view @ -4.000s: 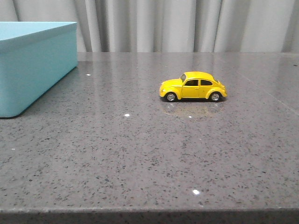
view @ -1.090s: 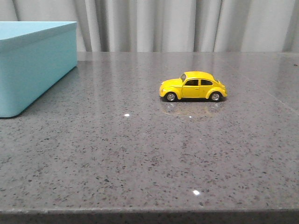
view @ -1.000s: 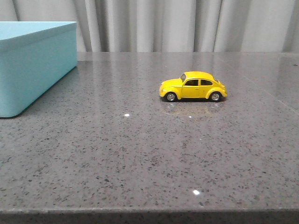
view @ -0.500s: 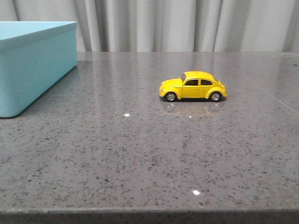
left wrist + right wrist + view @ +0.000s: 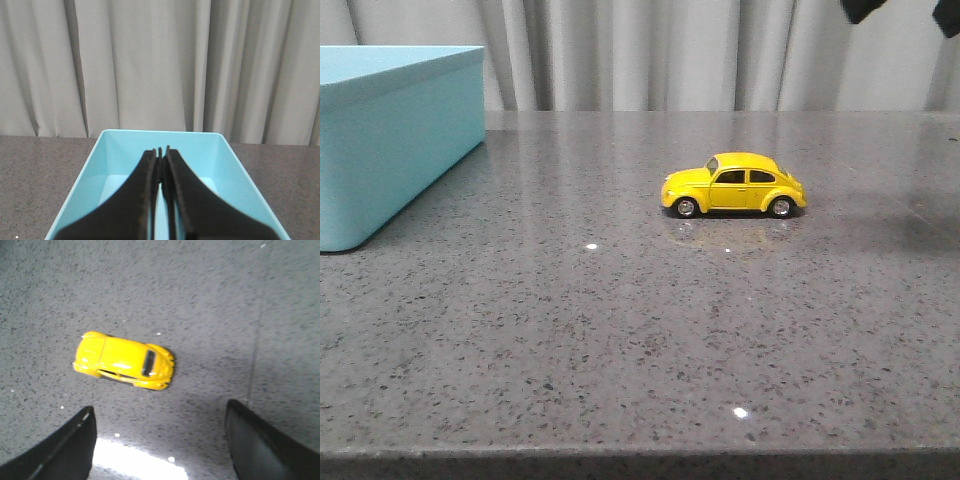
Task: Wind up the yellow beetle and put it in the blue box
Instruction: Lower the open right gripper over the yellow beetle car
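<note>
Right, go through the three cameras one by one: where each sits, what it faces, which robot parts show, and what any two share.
Front view: looks forward over the table at the yellow beetle and the blue box; a dark arm part shows top right.
Left wrist view: sits above the blue box, facing the curtain; left gripper shut.
Right wrist view: looks down on the yellow beetle; right gripper open.
Shared: front and right wrist views share the beetle, front and left the box.

My table is dark grey speckled stone, polished enough to throw small white glints of light and soft reflections. Behind its far edge hangs a pale grey curtain in vertical folds across the whole background.
</note>
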You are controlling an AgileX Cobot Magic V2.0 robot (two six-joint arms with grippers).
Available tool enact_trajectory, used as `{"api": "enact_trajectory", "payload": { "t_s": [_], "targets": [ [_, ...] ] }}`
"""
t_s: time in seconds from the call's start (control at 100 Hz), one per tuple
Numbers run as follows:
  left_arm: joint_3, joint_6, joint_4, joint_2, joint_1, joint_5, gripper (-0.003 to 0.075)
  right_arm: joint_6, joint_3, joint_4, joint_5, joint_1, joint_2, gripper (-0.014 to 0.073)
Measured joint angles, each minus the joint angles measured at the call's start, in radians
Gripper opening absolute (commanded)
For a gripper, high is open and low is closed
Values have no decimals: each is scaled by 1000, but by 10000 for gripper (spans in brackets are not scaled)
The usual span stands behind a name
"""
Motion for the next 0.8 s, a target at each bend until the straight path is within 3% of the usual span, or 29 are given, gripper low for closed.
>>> {"api": "enact_trajectory", "payload": {
  "t_s": [0.31,0.8],
  "targets": [
    [0,0,0,0,0,0,-19,155,-199,5,108,101,232,562],
    [0,0,0,0,0,0,-19,313,-340,-24,183,105,437,562]
  ]
}}
